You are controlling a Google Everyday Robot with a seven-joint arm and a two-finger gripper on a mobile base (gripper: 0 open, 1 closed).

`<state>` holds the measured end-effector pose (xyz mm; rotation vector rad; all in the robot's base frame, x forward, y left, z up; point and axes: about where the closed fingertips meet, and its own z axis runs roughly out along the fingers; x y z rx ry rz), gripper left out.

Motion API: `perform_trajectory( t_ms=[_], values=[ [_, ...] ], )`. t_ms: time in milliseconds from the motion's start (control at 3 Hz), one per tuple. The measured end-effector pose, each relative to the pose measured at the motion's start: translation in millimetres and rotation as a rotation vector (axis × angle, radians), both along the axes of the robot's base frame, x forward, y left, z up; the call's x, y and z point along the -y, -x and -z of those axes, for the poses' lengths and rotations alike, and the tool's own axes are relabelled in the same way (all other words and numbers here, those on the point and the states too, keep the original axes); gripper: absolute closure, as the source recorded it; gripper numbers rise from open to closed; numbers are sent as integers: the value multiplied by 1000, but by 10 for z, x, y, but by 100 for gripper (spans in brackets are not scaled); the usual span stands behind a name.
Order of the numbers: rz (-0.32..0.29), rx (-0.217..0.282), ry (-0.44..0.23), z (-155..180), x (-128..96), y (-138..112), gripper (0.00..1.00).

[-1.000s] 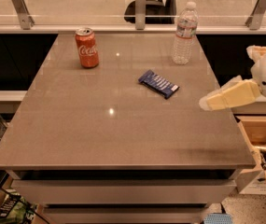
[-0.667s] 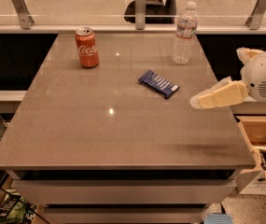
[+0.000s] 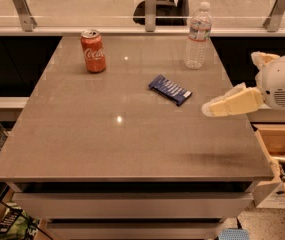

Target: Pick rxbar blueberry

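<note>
Lying flat on the grey table (image 3: 82, 149), a little right of centre, the blue snack bar (image 3: 170, 89) sits at a slant with its pale lettering up. The gripper (image 3: 229, 104) hangs at the right side of the frame, over the table's right edge, its cream tip pointing left. The bar is left of that tip and slightly higher in the frame, near but not touching. Gripper open or closed: open. A red soda can (image 3: 93, 50) stands upright at the tabletop's upper left. A clear water bottle (image 3: 198, 36) stands upright at upper right, beyond the bar.
</note>
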<state>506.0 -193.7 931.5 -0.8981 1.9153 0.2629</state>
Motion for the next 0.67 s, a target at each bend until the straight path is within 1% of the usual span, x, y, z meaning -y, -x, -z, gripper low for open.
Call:
perform_trajectory(
  t_ms=[333, 667],
  values=[
    [-13, 14, -35, 106, -58, -45, 0],
    [-26, 36, -85, 260, -126, -103, 0]
  ],
)
